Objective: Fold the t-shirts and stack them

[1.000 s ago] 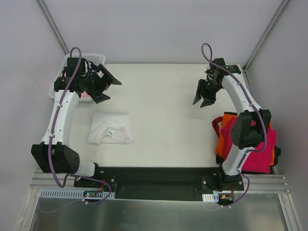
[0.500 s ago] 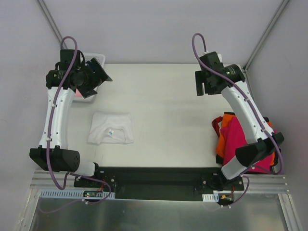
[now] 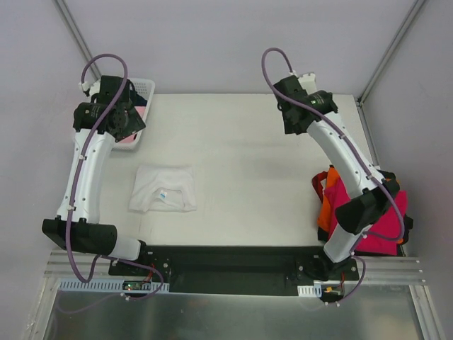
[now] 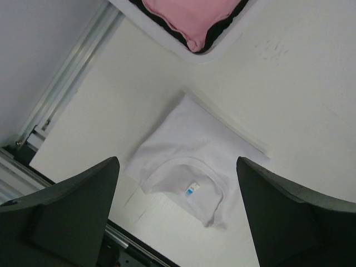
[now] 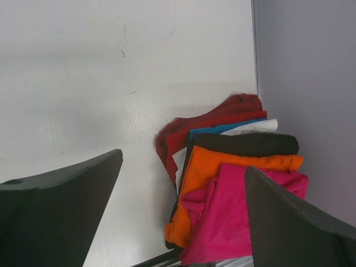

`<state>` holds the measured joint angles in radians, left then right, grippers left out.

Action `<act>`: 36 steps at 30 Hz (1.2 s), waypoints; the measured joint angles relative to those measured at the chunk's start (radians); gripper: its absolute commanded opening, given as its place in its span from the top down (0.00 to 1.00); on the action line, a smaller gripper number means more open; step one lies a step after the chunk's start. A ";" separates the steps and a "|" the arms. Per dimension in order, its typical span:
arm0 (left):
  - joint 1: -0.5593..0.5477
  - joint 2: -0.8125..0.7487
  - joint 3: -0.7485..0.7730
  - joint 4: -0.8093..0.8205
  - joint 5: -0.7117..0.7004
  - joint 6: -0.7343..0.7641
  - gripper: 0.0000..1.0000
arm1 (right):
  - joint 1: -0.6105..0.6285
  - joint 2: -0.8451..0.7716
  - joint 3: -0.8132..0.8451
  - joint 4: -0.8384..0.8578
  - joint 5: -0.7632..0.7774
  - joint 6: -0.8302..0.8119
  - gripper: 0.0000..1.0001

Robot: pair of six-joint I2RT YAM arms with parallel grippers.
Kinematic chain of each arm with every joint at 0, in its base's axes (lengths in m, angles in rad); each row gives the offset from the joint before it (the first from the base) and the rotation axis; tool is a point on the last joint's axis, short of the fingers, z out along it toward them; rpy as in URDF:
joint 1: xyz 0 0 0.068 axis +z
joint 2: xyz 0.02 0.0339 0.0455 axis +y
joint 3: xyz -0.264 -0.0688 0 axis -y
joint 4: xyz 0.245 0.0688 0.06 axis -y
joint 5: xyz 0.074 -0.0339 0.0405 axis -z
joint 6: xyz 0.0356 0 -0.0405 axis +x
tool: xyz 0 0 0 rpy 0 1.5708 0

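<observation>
- Near edge, right side: a pile of folded cloth t-shirts lies at the table's right edge, just beside the right arm's base. The magenta-red shirt is on top, with the orange shirt under it, then the black shirt. Thin slivers of white and blue show below that, and the dark red shirt pokes out at the pile's edge.
- Near, left side: the folded white t-shirt lies flat on the white table top, collar and small blue label facing up. It is well apart from the pile.
- Far, right: the right gripper hangs above bare table. Its dark fingers are spread wide, with nothing between them and nothing touched.
- Far, left: the left gripper is raised over the basket's near end. Its fingers stand wide apart, empty and clear of any cloth.
- Far left corner: the white plastic lattice basket holds the pale pink shirt on top of black cloth.
</observation>
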<state>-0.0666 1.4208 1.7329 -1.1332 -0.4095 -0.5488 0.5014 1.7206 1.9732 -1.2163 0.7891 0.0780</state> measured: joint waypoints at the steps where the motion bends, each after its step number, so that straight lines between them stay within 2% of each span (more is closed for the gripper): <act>1: -0.024 0.000 0.014 0.000 -0.040 0.009 0.12 | 0.017 0.004 -0.008 0.013 0.020 -0.019 0.04; 4: -0.072 0.000 0.044 0.011 -0.125 0.015 0.12 | 0.080 -0.059 -0.137 0.157 0.077 -0.121 0.04; 7: -0.079 0.000 0.053 0.035 -0.178 0.014 0.10 | 0.104 -0.126 -0.225 0.237 0.109 -0.151 0.04; 12: -0.096 0.013 0.126 0.076 -0.240 0.026 0.10 | 0.091 -0.112 -0.200 0.249 0.158 -0.150 0.04; 15: -0.137 0.061 0.277 0.106 -0.293 0.070 0.01 | 0.090 -0.048 -0.130 0.232 0.187 -0.150 0.04; 20: -0.205 0.098 0.452 0.225 -0.337 0.169 0.01 | 0.091 0.000 -0.117 0.233 0.202 -0.170 0.04; 27: -0.208 0.071 0.549 0.299 -0.332 0.317 0.01 | 0.091 0.004 -0.112 0.240 0.200 -0.177 0.04; 31: -0.208 -0.045 0.443 0.378 -0.331 0.379 0.01 | 0.091 0.004 -0.112 0.243 0.192 -0.176 0.04; 36: -0.208 -0.348 0.086 0.563 -0.386 0.420 0.01 | 0.091 0.004 -0.113 0.244 0.170 -0.171 0.04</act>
<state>-0.2741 1.0729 1.8191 -0.5705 -0.7956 -0.1287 0.5922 1.7248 1.8606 -0.9726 0.9588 -0.0925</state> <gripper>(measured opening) 0.993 0.963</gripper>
